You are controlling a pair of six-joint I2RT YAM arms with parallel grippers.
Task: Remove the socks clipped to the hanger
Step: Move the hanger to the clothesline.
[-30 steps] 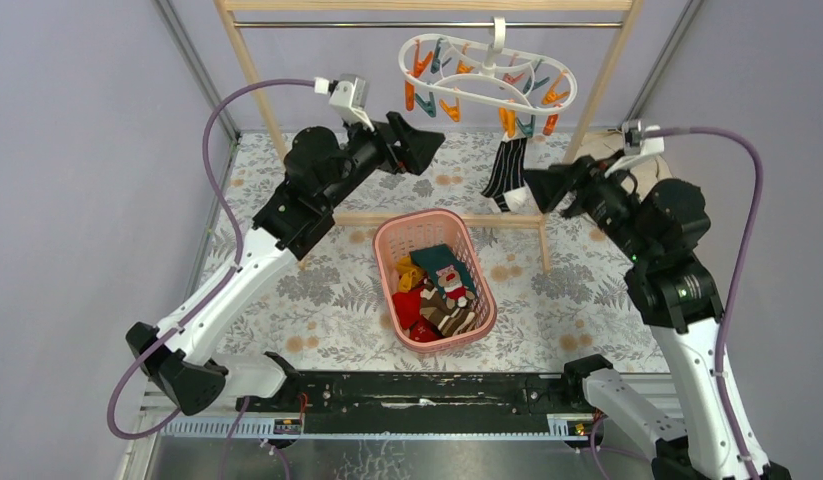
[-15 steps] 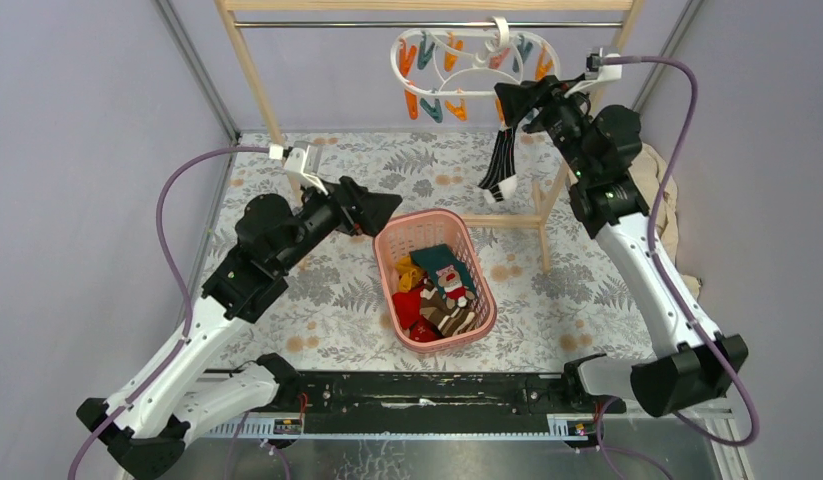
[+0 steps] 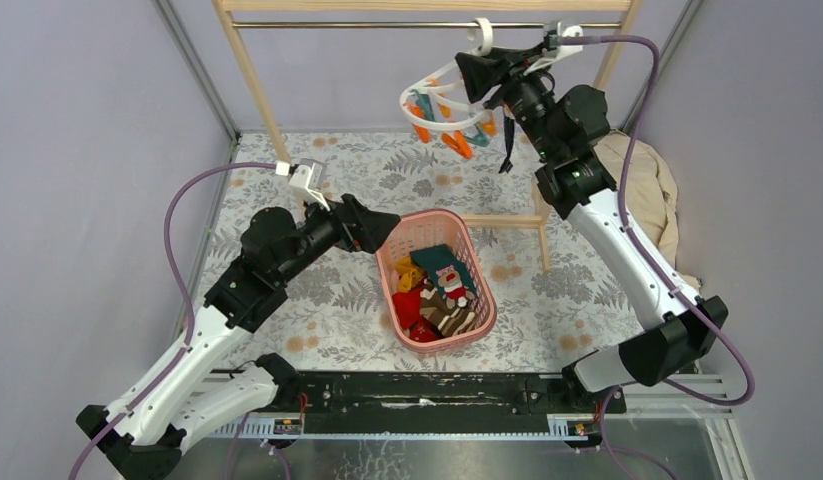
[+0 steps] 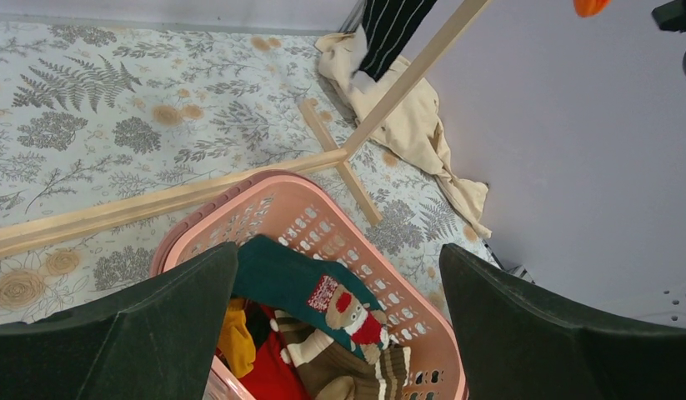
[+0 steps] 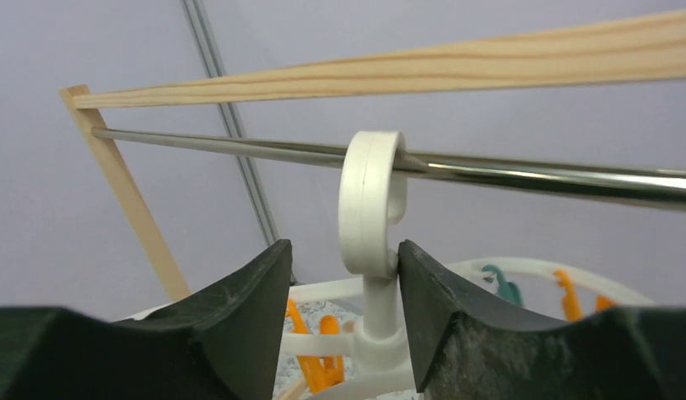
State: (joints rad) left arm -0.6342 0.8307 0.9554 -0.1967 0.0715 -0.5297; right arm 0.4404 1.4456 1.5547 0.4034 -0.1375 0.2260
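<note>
— Where was the hanger [image 5: 373, 333]?
— High in the upper middle of the overhead view, tilted; its hook [image 5: 368, 196] sat over the metal rod [image 5: 573, 179] of the wooden rack [image 3: 252, 75].
— And the right pincer [image 5: 343, 246]?
— Up at that hook; its fingers [image 5: 239, 317] stood on either side of the hook's neck at a middling width; a sliver of gap showed on the frame's left side, so it was not clamped.
— Any socks on the hanger?
— One black-and-white striped sock [image 4: 389, 33] dangled under it, right of its centre in the overhead view; whether a clip held it was too small to tell; the other socks [image 4: 322, 317] lay heaped in the pink basket [image 3: 424, 216], mid-frame on the leaf-patterned counter [image 3: 317, 290].
— The left pincer [image 4: 337, 250]?
— Spread wide and holding nothing; it hovered just beside the basket's left rim, pointing down at the heap; a beige cloth [image 3: 642, 185] lay at the right edge.
</note>
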